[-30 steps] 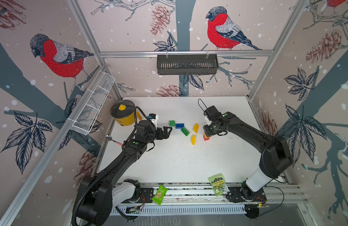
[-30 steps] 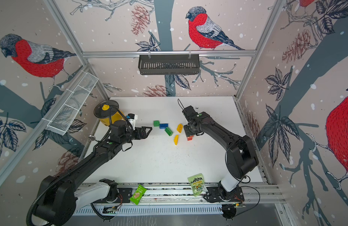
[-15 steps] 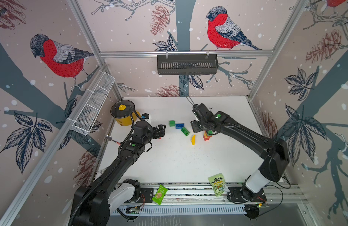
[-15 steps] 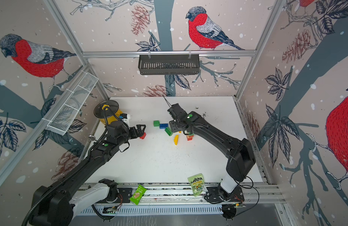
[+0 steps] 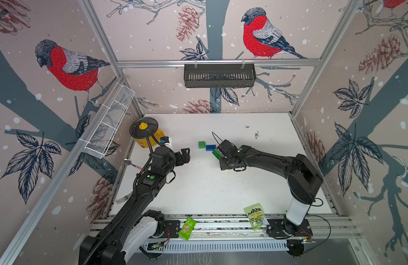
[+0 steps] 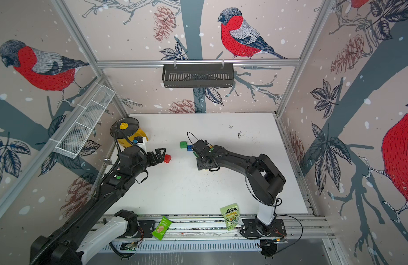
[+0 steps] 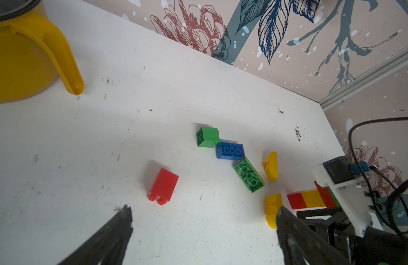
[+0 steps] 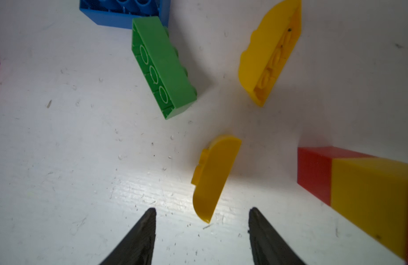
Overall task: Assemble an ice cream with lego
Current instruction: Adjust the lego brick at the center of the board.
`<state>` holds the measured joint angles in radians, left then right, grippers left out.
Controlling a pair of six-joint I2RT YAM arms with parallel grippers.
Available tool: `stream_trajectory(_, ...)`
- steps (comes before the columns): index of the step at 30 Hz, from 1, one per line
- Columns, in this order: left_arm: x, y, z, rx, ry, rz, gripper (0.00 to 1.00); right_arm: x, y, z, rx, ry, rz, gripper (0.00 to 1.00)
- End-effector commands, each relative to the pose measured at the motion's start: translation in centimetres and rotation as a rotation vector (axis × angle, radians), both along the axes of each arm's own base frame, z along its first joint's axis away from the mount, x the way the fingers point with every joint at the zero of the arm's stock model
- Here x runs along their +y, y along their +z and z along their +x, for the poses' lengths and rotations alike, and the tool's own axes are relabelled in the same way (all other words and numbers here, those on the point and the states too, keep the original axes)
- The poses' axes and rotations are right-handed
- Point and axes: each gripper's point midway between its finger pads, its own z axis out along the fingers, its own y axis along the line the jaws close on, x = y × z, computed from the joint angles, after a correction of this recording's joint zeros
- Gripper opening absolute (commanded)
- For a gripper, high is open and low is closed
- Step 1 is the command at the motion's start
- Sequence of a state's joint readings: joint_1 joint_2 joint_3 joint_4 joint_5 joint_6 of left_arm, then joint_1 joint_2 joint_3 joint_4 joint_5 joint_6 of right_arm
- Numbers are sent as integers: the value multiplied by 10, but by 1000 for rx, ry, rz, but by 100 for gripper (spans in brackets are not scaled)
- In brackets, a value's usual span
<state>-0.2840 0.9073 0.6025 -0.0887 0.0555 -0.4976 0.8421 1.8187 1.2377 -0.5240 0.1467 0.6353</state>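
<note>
The lego lies mid-table. In the left wrist view a red brick [image 7: 164, 185] lies on its side just ahead of my open, empty left gripper [image 7: 203, 213]. Beyond it are a small green brick [image 7: 207, 137], a blue brick [image 7: 230, 150], a long green brick [image 7: 249, 175], two yellow half-rounds [image 7: 271, 166] and a standing red-yellow-red-green stack [image 7: 310, 198]. My right gripper [image 8: 201, 213] hangs open over the nearer yellow half-round [image 8: 214, 176], whose tip lies between the fingers. In a top view the right gripper [image 5: 226, 161] hides that piece.
A yellow pot with a dark lid [image 5: 148, 135] stands at the back left. A spoon [image 5: 129, 161] and a fork [image 5: 123, 198] lie along the left edge. Two green snack packets [image 5: 255, 215] [image 5: 187, 227] rest on the front rail. A white wire basket [image 5: 108, 127] hangs on the left wall.
My right gripper has left the coloured stack and moved left over the yellow half-round, opening wider. My left gripper has drawn back to the left, uncovering the red brick.
</note>
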Motion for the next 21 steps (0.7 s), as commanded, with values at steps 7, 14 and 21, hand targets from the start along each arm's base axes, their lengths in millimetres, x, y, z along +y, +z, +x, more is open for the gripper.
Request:
stream_trajectory(7, 1, -1, 1, 5, 1, 5, 97, -6, -16, 22, -7, -46, 30, 60)
stream_trajectory(14, 2, 0, 0, 1, 0, 8, 97, 2, -22, 27, 0, -12, 31, 51)
stream_trajectory(21, 4, 0, -1, -1, 9, 11, 97, 2, -30, 27, 15, -1, 13, 36)
